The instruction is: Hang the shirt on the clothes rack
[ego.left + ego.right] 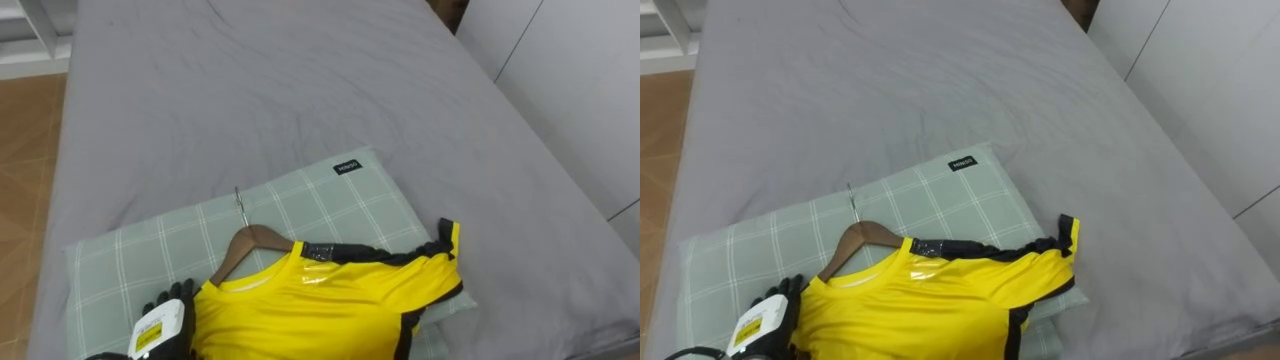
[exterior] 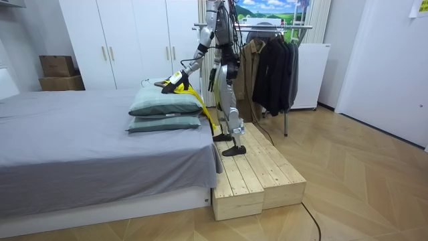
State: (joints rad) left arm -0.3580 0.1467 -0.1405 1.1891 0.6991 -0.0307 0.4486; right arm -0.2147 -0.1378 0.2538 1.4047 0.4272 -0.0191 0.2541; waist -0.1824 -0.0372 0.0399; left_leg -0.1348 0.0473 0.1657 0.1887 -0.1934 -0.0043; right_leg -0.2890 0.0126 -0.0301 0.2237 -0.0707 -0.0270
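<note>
A yellow shirt (image 1: 310, 300) with black trim along the shoulder and sleeve lies on a wooden hanger (image 1: 255, 240), on top of a green checked pillow (image 1: 330, 195) at the near end of the bed (image 1: 300, 90). The hanger's thin metal hook (image 1: 239, 208) points to 12 o'clock. Its bare wooden arm slopes toward 8 o'clock, while the other arm is inside the shirt. One sleeve spreads to 3 o'clock, reaching the pillow's edge. In the room view the shirt's lower part hangs off the pillow down the bed's end.

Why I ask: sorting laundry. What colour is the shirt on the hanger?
The shirt is yellow with black trim, clearest in the left eye view.
</note>
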